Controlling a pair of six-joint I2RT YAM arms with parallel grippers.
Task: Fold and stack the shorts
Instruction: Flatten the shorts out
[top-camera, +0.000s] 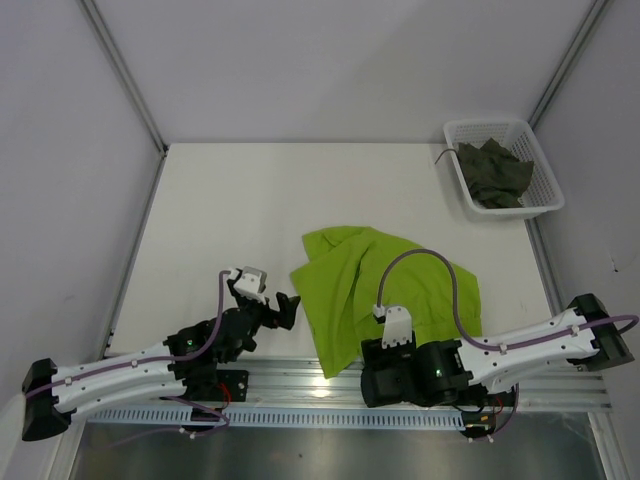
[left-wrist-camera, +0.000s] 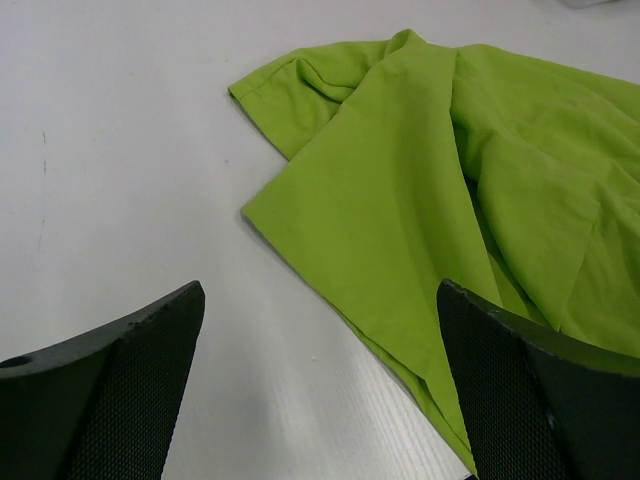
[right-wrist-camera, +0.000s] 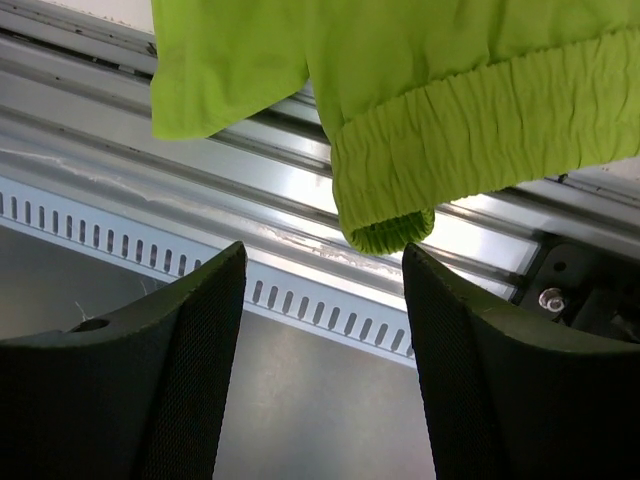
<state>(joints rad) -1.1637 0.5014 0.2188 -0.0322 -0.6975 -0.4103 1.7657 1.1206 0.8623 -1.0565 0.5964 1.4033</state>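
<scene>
The lime green shorts (top-camera: 385, 285) lie crumpled on the white table near its front edge. Their elastic waistband (right-wrist-camera: 470, 130) hangs over that edge in the right wrist view. The dark olive shorts (top-camera: 495, 172) sit bunched in the white basket (top-camera: 548, 185) at the back right. My left gripper (top-camera: 283, 312) stands open just left of the green shorts (left-wrist-camera: 450, 190), its right finger (left-wrist-camera: 540, 390) over the cloth's edge and nothing gripped. My right gripper (right-wrist-camera: 325, 370) is open just in front of the hanging waistband, holding nothing. Its wrist (top-camera: 400, 372) sits at the table's front edge.
A metal rail (right-wrist-camera: 200, 170) with a slotted strip runs along the table's near edge, under the right gripper. White walls close in the table on three sides. Bare table surface (top-camera: 250, 200) lies to the left of and behind the green shorts.
</scene>
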